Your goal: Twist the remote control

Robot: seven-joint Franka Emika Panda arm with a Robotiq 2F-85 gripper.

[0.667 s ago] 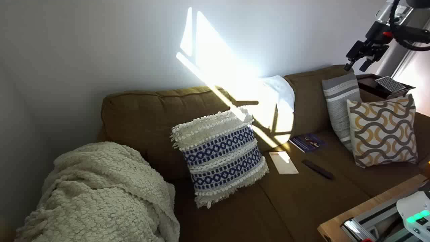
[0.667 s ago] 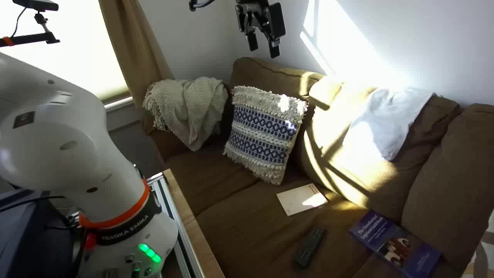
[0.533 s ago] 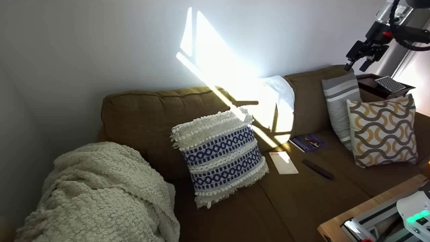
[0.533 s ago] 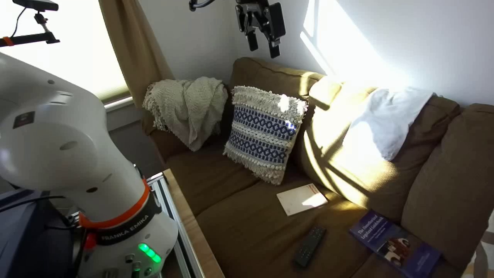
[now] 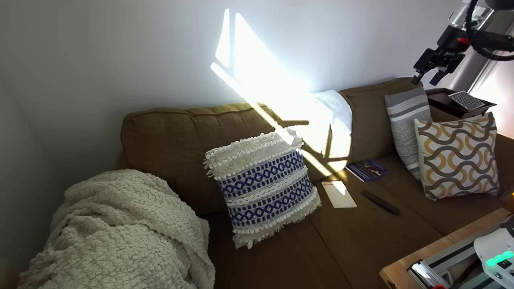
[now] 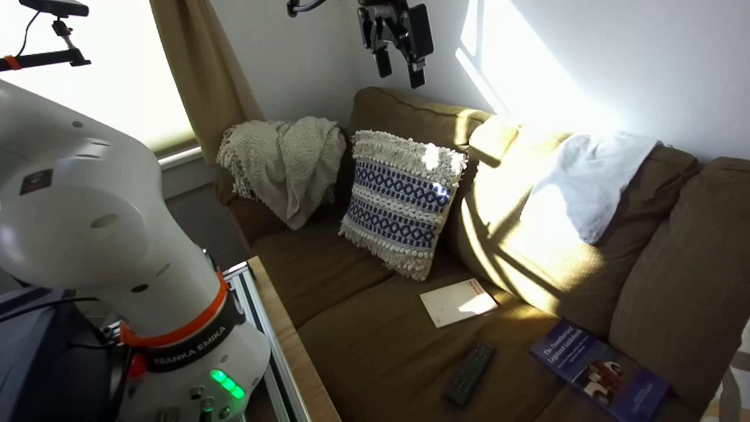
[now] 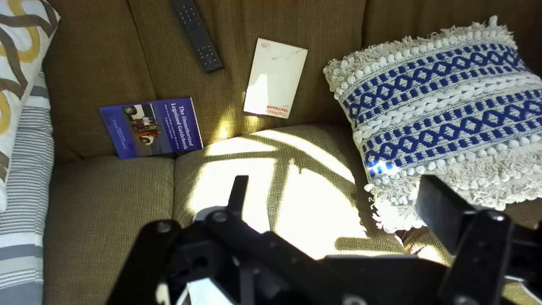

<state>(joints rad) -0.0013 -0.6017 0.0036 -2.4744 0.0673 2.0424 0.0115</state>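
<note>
Remote (image 6: 470, 374): flat on the seat (image 6: 369, 346), face up, near the white book (image 6: 457, 303) and blue book (image 6: 600, 372), touching neither — which should leave room to grip and turn it.
Gripper (image 6: 400, 69): spread wide, holding nothing; well above the seat, likely to allow a clear descent.
Cushion (image 6: 401, 202): tilted, propped by the backrest (image 6: 404, 108) — out of the remote's way, I judge.

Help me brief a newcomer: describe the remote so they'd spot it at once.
On the brown couch, find the white book and the blue book. The remote lies near both, farther out from the backrest than either. Unlike the broad books, it is a slim, button-dotted black bar.
</note>
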